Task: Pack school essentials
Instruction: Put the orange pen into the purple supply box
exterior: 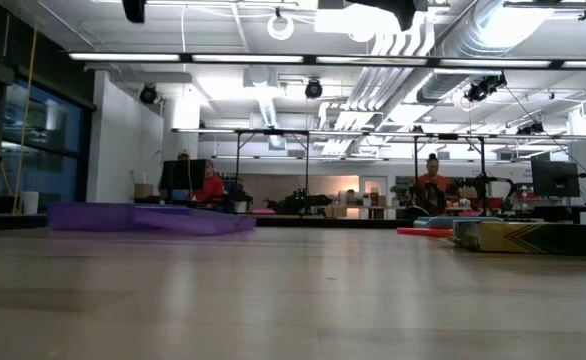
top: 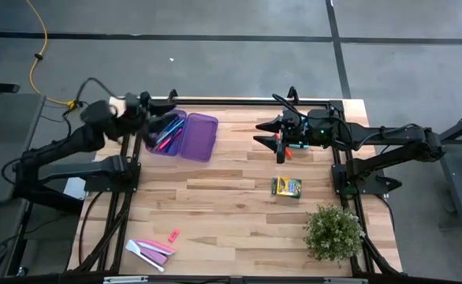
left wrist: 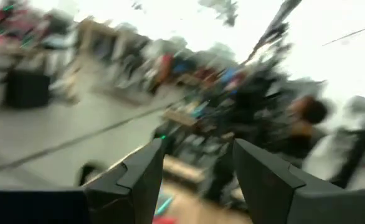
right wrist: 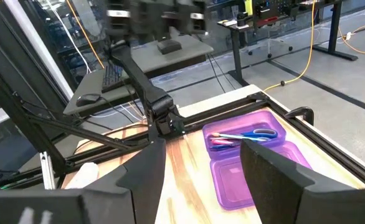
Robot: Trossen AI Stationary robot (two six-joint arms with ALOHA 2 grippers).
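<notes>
An open purple pencil case (top: 201,136) lies at the table's far left. It holds blue-handled scissors (right wrist: 257,133), a pink marker (right wrist: 223,142) and pens (top: 166,132). My left gripper (top: 154,118) hovers over the case's far left corner, open and empty; its wrist view (left wrist: 198,149) is blurred. My right gripper (top: 266,132) is open and empty, raised above the far middle of the table and pointing toward the case (right wrist: 201,146). Red and green pencils (top: 283,151) lie on the table under its wrist. The yellow-green crayon box (top: 286,187) lies flat nearer the front. A small pink piece (top: 173,235) lies near the front left.
A small bushy green plant (top: 333,233) stands at the table's near right corner. Pink and white flat pieces (top: 148,251) lie at the near left edge. Bare wood shows between the case and the crayon box (exterior: 523,235). People sit in the room beyond the table.
</notes>
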